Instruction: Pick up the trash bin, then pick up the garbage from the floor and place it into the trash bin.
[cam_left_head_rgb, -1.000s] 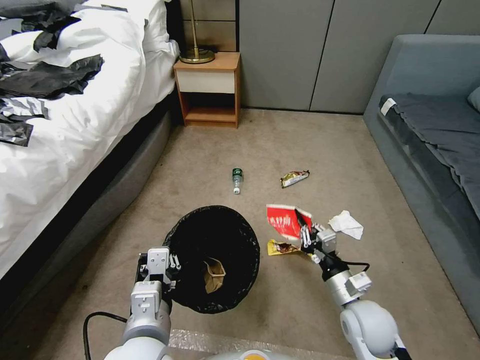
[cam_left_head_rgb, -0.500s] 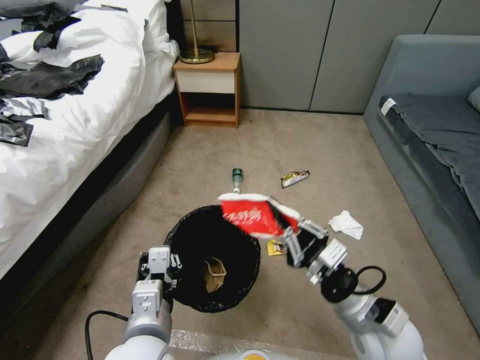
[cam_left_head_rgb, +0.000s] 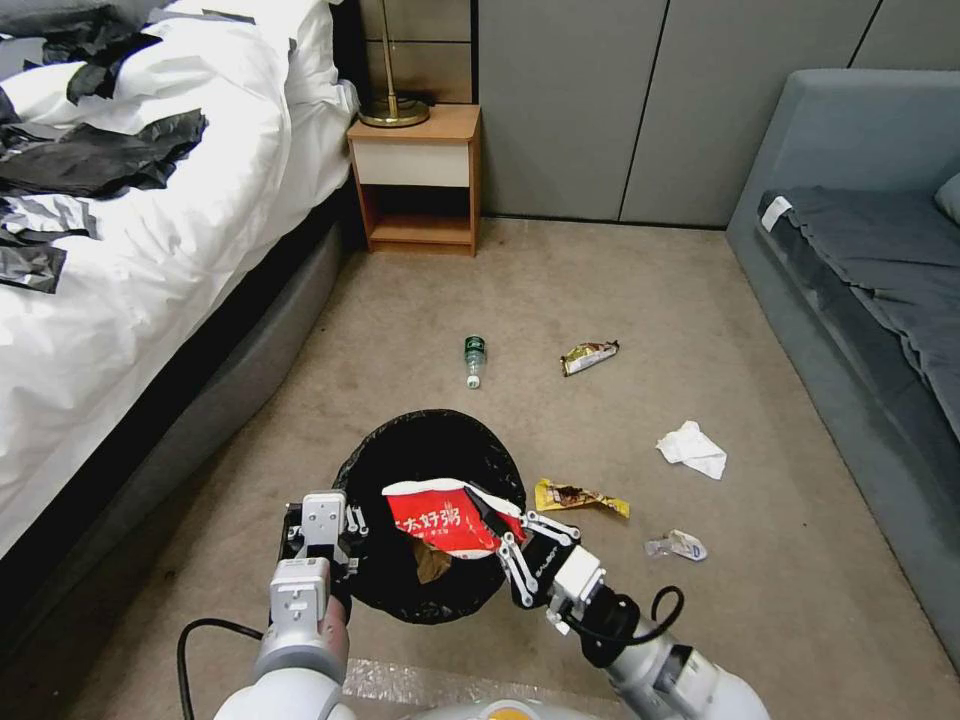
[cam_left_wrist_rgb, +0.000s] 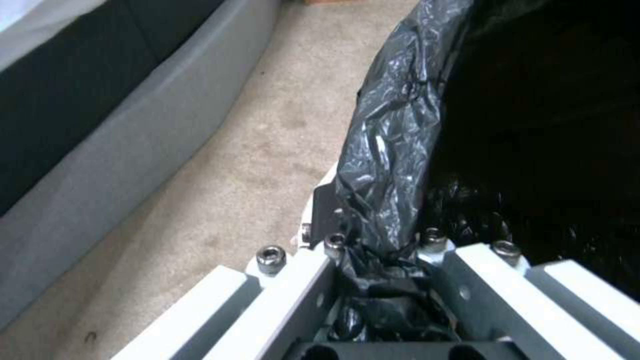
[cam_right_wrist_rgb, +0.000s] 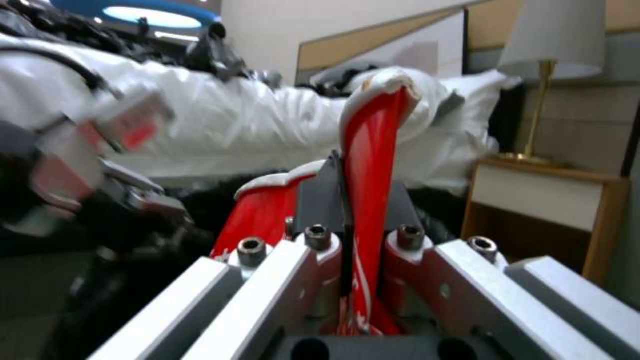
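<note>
The right claw (cam_left_head_rgb: 492, 530) is clamped on a red and white snack wrapper (cam_left_head_rgb: 440, 518), holding it over the open mouth of the trash bin (cam_left_head_rgb: 395, 455). The left claw (cam_left_head_rgb: 322, 545) is pinched shut on the bin's near-left rim, gripping the black bag (cam_left_wrist_rgb: 387, 165) folded over it. A crumpled brown paper bag (cam_left_head_rgb: 430, 562) lies inside the bin. On the carpeted floor (cam_left_head_rgb: 640, 300), just right of the bin, lies a yellow wrapper (cam_left_head_rgb: 580, 496). Farther right are a white tissue (cam_left_head_rgb: 692, 448) and a small clear wrapper (cam_left_head_rgb: 678, 545). Beyond the bin lie a small bottle (cam_left_head_rgb: 474, 360) and a gold wrapper (cam_left_head_rgb: 589, 355).
</note>
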